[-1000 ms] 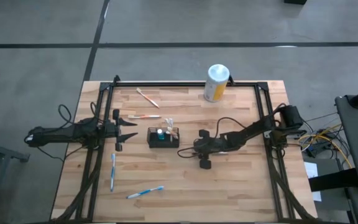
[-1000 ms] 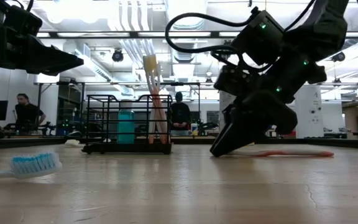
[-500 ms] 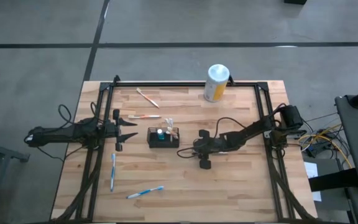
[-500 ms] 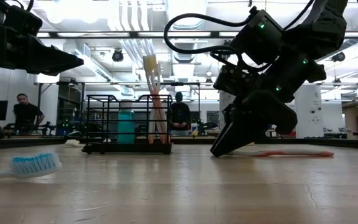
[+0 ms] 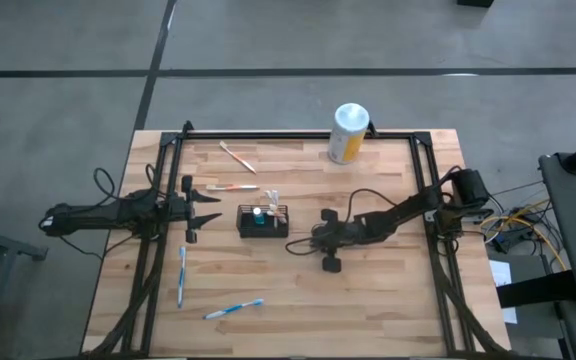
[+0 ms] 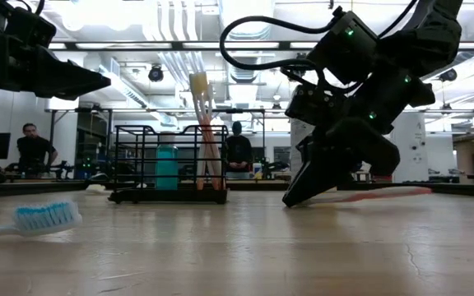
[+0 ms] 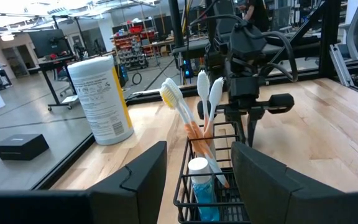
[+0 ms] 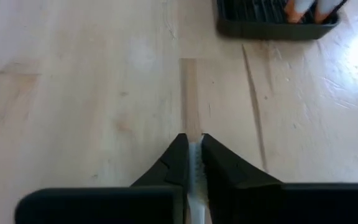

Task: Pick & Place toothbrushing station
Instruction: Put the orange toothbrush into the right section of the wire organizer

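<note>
Dark fingers of the right gripper (image 8: 192, 163) are pinched on a thin pale toothbrush (image 6: 377, 194), whose handle shows as a white sliver between them in the right wrist view. In the low view that orange-pink handle trails out behind the gripper, its far end lifted just off the wooden table (image 5: 388, 300) while the fingertips sit down at the surface.

Just beyond the fingertips, across a stretch of bare wood, stands the toothbrushing station (image 5: 263, 220), a low black wire-mesh basket near the table's middle. It already holds upright brushes and a small teal bottle (image 6: 166, 167).

On its other side the left gripper (image 5: 211, 205) hovers above the table with its jaws spread, holding nothing and pointing at the basket. Four more toothbrushes lie loose on that side of the table, and a white-topped canister (image 5: 349, 133) stands at the far edge.

The grip looks to be near one end of the handle, so the brush could pivot or slip on lifting. Brought in tilted, it could catch on the basket's wire rim or knock the standing brushes.
</note>
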You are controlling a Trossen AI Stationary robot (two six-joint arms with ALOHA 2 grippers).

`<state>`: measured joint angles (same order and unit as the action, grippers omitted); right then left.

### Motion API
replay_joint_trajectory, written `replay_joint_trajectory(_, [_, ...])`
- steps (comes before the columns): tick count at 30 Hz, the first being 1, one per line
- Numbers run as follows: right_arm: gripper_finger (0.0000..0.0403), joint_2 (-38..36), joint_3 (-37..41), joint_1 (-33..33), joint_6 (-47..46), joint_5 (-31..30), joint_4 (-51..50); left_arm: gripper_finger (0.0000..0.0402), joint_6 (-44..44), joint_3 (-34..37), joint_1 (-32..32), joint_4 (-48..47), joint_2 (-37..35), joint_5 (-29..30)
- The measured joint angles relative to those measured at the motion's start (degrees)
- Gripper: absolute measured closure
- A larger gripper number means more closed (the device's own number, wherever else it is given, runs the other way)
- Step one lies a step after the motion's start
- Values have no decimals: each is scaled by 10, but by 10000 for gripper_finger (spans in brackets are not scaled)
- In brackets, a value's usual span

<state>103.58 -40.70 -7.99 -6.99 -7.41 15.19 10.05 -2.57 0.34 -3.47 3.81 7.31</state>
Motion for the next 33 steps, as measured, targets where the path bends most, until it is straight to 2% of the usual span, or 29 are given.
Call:
replay_joint_trajectory(7, [387,-30,3,2,28,-6,-10,216,0,0,0,0,0,0])
replay_joint_trajectory(15, [388,-118,3,2,32,-51,50,216,0,0,0,0,0,0])
replay_joint_trajectory(19, [389,-159,8,5,34,-67,152,215,0,0,0,0,0,0])
replay_joint_trajectory(24, [389,-179,8,23,75,-53,301,215,0,0,0,0,0,0])
replay_joint_trajectory(33, [389,-119,8,71,28,65,577,215,0,0,0,0,0,0])
